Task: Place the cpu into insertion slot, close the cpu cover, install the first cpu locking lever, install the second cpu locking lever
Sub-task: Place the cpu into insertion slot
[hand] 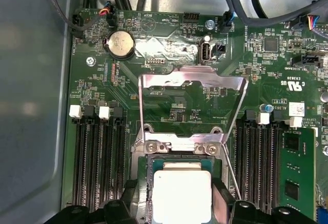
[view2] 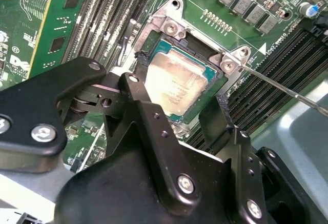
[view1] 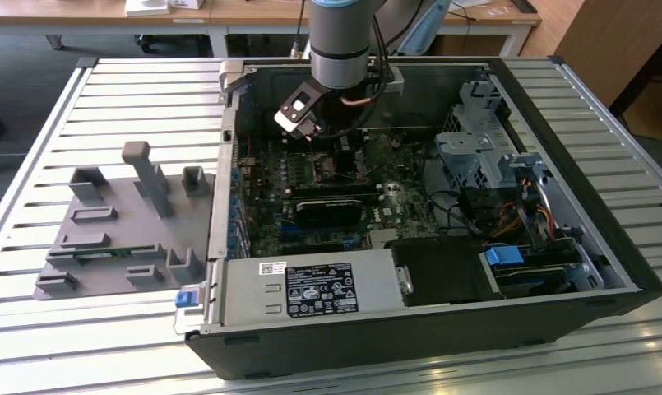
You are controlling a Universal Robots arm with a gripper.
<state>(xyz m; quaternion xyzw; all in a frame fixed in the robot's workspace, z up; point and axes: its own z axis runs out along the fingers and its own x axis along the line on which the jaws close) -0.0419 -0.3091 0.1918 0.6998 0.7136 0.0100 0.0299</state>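
Silver-beige cpu (view2: 174, 83) in insertion slot (view2: 171, 24), directly under the gripper (view2: 177, 98).

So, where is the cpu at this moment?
In both wrist views the cpu sits in the insertion slot, between two banks of black memory slots; the cpu cover stands open beside it.

Cpu (view2: 177, 83) top dull metal; cpu cover (hand: 195, 79) shiny metal; mobo (hand: 266, 65) glossy green.

In the first wrist view the picture's edge cuts off the cpu (hand: 182, 196) and insertion slot (hand: 179, 159).
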